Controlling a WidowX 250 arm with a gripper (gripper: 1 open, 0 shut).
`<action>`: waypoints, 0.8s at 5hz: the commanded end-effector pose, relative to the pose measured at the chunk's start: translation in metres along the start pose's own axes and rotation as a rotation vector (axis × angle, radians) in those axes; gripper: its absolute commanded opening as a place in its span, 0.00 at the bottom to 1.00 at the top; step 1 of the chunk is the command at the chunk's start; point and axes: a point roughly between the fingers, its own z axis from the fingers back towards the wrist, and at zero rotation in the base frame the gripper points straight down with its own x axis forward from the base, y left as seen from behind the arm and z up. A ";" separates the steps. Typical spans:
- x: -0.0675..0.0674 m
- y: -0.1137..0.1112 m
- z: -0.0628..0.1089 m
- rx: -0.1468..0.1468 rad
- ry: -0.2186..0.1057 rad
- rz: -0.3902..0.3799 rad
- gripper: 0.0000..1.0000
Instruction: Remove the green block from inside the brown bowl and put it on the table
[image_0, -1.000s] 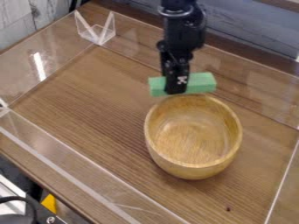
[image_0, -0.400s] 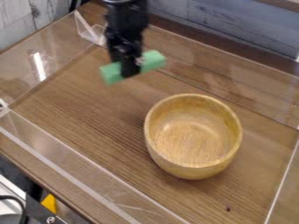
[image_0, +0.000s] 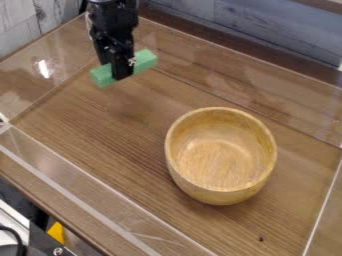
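Observation:
The green block (image_0: 138, 63) hangs just above the table (image_0: 94, 130) at the upper left, tilted, with my gripper (image_0: 120, 68) shut on its middle from straight above. Its black fingers (image_0: 120, 58) cover the block's centre, so only its two ends show. The brown bowl (image_0: 221, 155) stands empty at the right of the table, well apart from the gripper.
Low clear acrylic walls (image_0: 54, 190) run along the table's edges. A clear acrylic stand (image_0: 88, 28) sits at the far left corner, just behind the gripper. A grey plank wall lies behind the table.
My gripper has carried the green block from just behind the bowl's rim across to the upper left of the table, and the block has turned with the wrist.

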 end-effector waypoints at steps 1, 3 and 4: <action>0.008 0.030 0.009 0.054 -0.038 -0.024 0.00; 0.016 0.040 0.003 0.064 -0.029 -0.007 0.00; 0.015 0.039 -0.009 0.065 -0.024 -0.021 0.00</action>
